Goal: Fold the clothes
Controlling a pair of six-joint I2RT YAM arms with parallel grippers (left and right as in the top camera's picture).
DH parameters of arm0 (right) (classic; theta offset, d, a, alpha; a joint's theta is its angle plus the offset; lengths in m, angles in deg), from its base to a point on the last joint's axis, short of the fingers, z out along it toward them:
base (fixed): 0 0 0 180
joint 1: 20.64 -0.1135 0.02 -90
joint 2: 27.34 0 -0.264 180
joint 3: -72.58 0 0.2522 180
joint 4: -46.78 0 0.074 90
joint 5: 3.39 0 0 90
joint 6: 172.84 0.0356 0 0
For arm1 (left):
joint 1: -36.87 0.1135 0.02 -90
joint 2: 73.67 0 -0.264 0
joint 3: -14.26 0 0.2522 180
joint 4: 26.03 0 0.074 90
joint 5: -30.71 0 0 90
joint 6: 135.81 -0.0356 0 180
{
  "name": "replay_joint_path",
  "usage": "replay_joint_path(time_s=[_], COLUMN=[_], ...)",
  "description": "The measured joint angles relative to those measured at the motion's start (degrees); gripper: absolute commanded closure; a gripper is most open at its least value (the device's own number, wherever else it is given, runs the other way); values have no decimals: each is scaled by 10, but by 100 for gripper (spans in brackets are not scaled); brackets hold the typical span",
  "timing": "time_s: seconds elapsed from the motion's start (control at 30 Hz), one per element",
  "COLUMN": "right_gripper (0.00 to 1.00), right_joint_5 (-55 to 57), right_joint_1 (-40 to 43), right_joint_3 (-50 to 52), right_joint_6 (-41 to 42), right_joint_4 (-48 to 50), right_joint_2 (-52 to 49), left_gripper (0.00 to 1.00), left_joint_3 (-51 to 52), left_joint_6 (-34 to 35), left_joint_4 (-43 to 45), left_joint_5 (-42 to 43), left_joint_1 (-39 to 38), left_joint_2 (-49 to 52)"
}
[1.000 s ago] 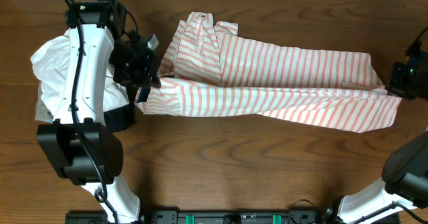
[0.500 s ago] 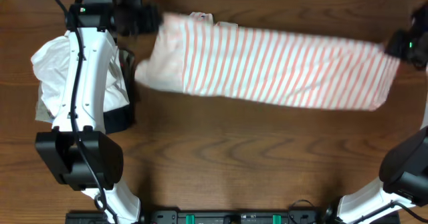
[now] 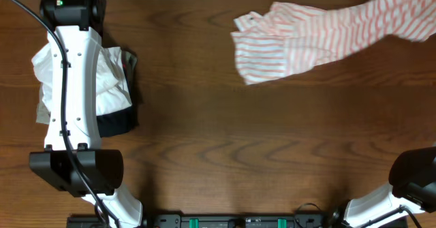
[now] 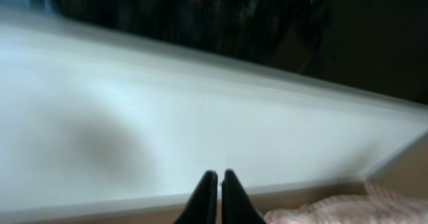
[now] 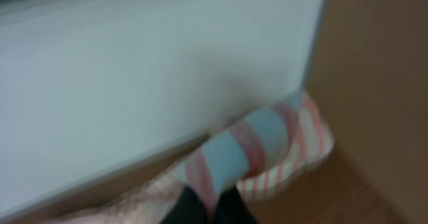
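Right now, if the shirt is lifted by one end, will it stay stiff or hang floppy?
Probably floppy: the shirt bunches in ruffles at its free end. Likely light for its size: the right gripper holds it by one small pinch.

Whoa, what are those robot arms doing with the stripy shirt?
They are meant to fold it. The right claw is pinched shut on the striped shirt, which lies bunched and stretched toward the far right corner of the table, not folded yet. The left claw is shut with nothing in it, and the left arm reaches over a pile of white cloth.
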Motion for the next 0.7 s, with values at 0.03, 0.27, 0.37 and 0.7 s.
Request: replay_joint_path(time_s=[0.03,0.27,0.37,0.7], right_gripper=[99,99,99,99], right_joint_5=[0,2,2,2], right_joint_1=[0,-5,-7,-25], right_joint_3=[1,7,7,7], right_joint_6=[0,-3,-3,-11], right_joint_4=[-27,-178,-224,-288], right_joint_2=[0,-6,-6,-6], left_gripper=[94,83,57,9], left_joint_3=[1,17,17,18], left_joint_6=[0,-57,-86,-117], left_joint_4=[-38,-207,-207,-53], left_joint_5=[6,21,25,28], left_joint_1=[-2,-59,-99,-220], left_joint_2=[0,28,51,203])
